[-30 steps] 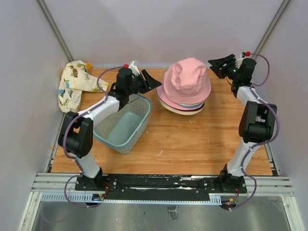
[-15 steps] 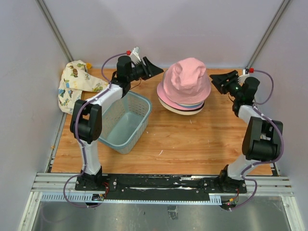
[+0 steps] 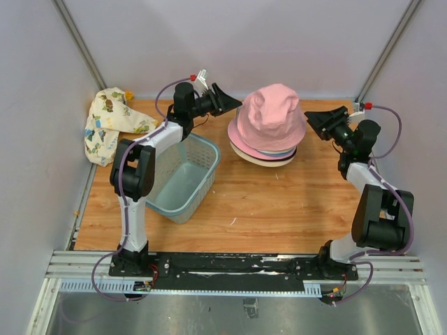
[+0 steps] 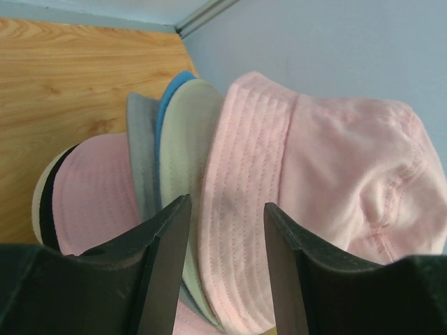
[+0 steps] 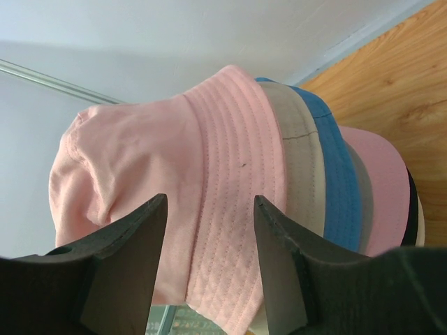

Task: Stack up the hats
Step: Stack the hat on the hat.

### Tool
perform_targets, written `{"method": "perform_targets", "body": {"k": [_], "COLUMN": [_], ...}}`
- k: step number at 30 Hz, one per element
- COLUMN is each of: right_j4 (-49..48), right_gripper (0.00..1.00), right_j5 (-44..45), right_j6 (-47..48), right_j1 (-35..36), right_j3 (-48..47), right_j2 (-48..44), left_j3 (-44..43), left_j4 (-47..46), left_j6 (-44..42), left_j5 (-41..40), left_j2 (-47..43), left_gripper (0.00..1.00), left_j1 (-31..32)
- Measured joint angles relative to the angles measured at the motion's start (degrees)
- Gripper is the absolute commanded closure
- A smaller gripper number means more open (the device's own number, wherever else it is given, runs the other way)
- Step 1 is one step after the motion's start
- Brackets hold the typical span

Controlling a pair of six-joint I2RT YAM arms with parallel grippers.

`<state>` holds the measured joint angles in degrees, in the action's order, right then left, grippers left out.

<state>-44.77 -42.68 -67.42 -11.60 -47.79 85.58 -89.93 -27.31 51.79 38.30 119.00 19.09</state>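
Note:
The hats stand in one stack at the back middle of the table, with a pink hat on top. Under its brim lie the brims of a beige hat, a teal one, a grey one, another pink one and a cream one. My left gripper hangs open just left of the stack, pointing at it. My right gripper hangs open just right of it. In each wrist view the pink brim shows beyond the open gripper; nothing is gripped.
A blue-grey mesh basket stands left of the stack, under my left arm. A cream cloth with cartoon prints lies at the back left corner. The enclosure walls stand close behind the hats.
My left gripper has moved back and right, closer to the stack. My right gripper has moved forward to the stack's right side. The hats have not moved.

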Motion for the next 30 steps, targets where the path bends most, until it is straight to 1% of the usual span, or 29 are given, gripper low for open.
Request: {"method": "perform_targets", "body": {"k": [9, 20, 25, 30], "right_j4": [-3.7, -6.8, -8.2, -9.6], "right_gripper": [0.46, 0.46, 0.46, 0.46], "right_j5": [-1.2, -2.3, -2.4, -2.4], "right_j6": [-2.4, -3.6, -4.4, -5.2], "right_j1": [0.0, 0.2, 0.3, 0.7], "right_j3": [1.5, 1.6, 1.7, 1.7], "right_j2": [2.0, 3.4, 4.6, 5.5], "left_j3": [-3.5, -10.6, -12.1, -15.1], "left_j4": [-0.6, 5.0, 7.5, 8.5], "left_j6": [0.5, -2.6, -3.8, -4.5], "left_j5": [1.6, 1.4, 1.3, 1.6], "left_j2": [1.6, 5.5, 6.4, 7.9], "left_gripper": [0.49, 0.48, 0.48, 0.51], "left_j1": [0.0, 0.9, 1.0, 1.4]}}
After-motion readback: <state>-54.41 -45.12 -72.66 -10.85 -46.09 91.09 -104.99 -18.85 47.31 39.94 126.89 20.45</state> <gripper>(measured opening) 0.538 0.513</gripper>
